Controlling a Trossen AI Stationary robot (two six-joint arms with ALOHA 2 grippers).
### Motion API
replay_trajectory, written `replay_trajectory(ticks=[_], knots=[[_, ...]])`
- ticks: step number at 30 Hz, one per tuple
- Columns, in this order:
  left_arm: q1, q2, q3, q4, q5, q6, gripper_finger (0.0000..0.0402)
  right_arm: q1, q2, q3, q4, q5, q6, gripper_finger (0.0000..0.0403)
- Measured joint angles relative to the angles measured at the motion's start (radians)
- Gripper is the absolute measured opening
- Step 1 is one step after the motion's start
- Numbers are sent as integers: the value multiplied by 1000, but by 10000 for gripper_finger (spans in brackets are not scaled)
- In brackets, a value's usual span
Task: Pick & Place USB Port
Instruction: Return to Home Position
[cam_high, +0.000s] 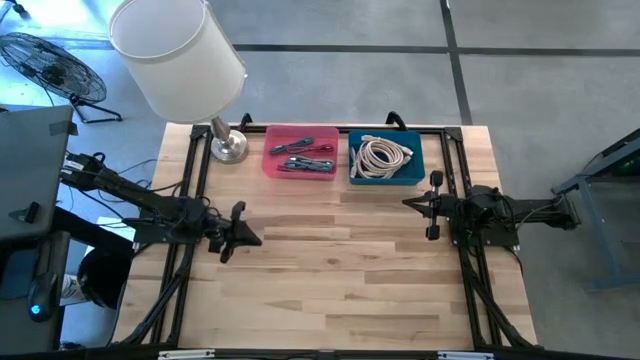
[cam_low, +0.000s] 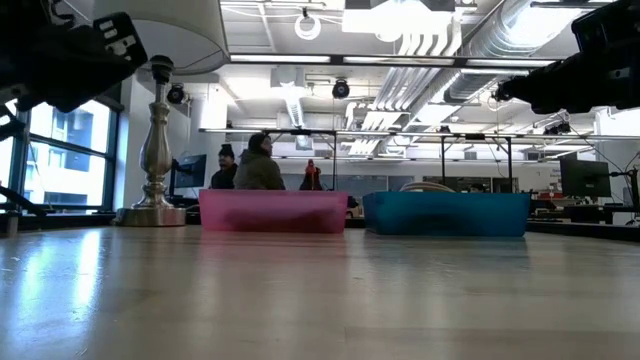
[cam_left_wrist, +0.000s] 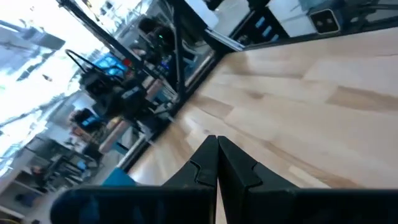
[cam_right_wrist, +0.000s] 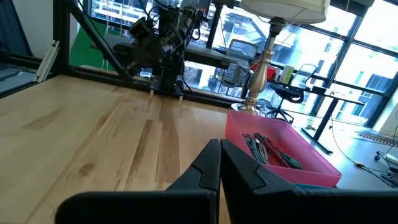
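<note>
A pink bin at the table's far edge holds dark and red USB cables, which also show in the right wrist view. Beside it on the right, a blue bin holds a coil of white cable. My left gripper hovers over the table's left middle, its fingers shut and holding nothing. My right gripper hovers over the right middle, just near of the blue bin, also shut and holding nothing. In the low view both bins stand on the table, the pink one left of the blue one.
A table lamp with a white shade stands on its metal base at the far left corner, next to the pink bin. Bare wooden tabletop spreads between and near of the arms. People sit far behind the table.
</note>
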Motion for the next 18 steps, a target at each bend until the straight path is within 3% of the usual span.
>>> replay_trajectory(ticks=[7,10,18], knots=[[4,-1,0,4,78,-9,0,0,0,0,0,0,0,0],[68,0,0,-9,153,-7,0,0,0,0,0,0,0,0],[376,-1,0,-7,608,-106,0,0,0,0,0,0,0,0]])
